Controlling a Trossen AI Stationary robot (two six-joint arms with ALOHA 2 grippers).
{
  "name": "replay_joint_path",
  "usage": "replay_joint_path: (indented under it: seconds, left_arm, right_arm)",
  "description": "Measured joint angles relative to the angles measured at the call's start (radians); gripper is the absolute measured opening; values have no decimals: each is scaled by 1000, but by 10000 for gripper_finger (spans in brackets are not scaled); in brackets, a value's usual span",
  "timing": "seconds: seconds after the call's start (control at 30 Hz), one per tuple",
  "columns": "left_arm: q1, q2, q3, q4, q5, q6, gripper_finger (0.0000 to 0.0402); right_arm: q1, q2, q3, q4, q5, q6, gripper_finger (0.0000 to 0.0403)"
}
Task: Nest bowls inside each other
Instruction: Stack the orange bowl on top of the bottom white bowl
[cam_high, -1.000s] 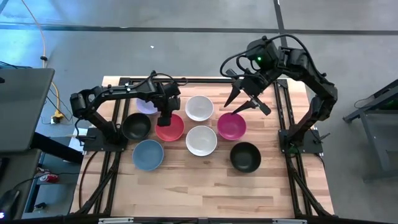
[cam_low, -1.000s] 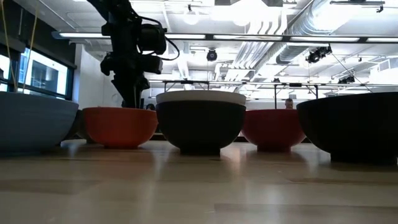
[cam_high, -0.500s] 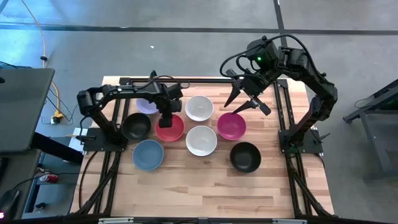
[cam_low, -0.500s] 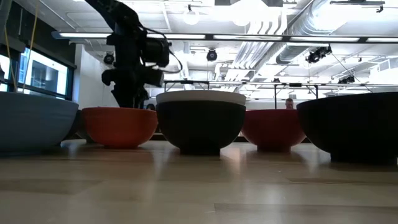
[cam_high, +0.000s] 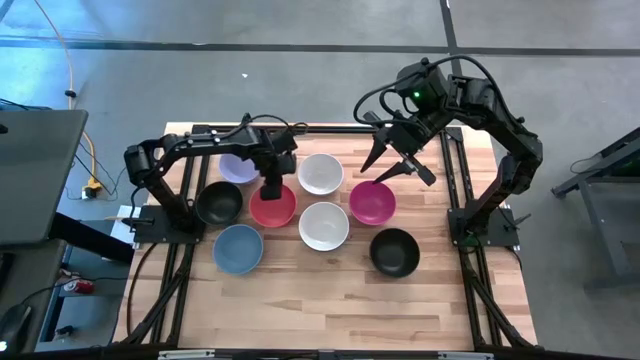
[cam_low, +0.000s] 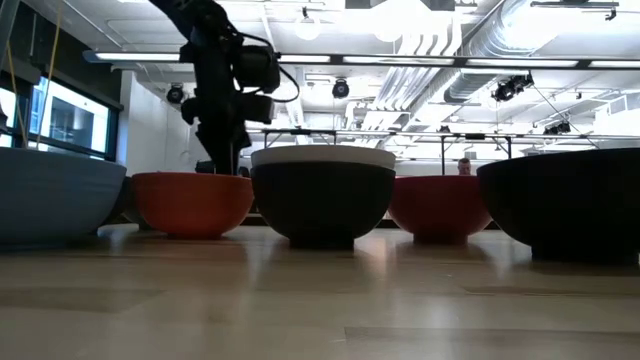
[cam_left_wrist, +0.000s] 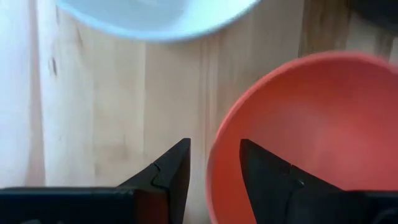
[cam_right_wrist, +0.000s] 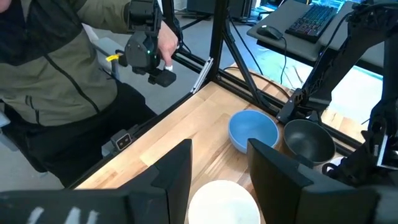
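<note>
Eight bowls stand upright on the wooden table (cam_high: 330, 300): lavender (cam_high: 237, 168), white (cam_high: 320, 173), black (cam_high: 219, 203), red (cam_high: 272, 208), white (cam_high: 324, 225), magenta (cam_high: 372, 202), blue (cam_high: 238, 248) and black (cam_high: 394, 251). My left gripper (cam_high: 273, 190) points down, open, at the red bowl's far rim (cam_left_wrist: 214, 149). One finger (cam_left_wrist: 171, 171) stands outside the rim and the other (cam_left_wrist: 264, 171) over the inside, with no contact showing. My right gripper (cam_high: 395, 165) hangs open, high above the table, by the magenta bowl's far side.
The bowls stand close together in the table's middle; the near half of the wood is bare. A black frame (cam_high: 300, 129) runs along the table's edges. In the right wrist view a person in an olive jacket (cam_right_wrist: 56, 68) stands beside the table with a device in hand.
My left gripper has moved a little toward the table's right edge, staying low over the red bowl's far rim, still open. No bowl has moved.
</note>
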Motion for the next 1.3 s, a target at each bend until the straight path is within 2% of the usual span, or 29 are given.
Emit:
replay_joint_path:
  seconds: [0.53, 0.63, 0.87, 0.93, 1.3]
  left_arm:
    - [0, 0, -15, -31, 7, -7, 122]
    - [1, 0, -15, -32, 7, -9, 101]
    - [1, 0, -15, -34, 5, -6, 13]
    - [1, 1, -15, -40, 9, -6, 5]
    - [0, 25, -16, -40, 12, -9, 76]
  right_arm:
    - [2, 0, 0, -20, 0, 14, 141]
    - [2, 0, 0, -20, 0, 14, 134]
    - [2, 0, 0, -20, 0, 14, 121]
    - [2, 0, 0, -20, 0, 14, 119]
    - [2, 0, 0, -20, 0, 21, 118]
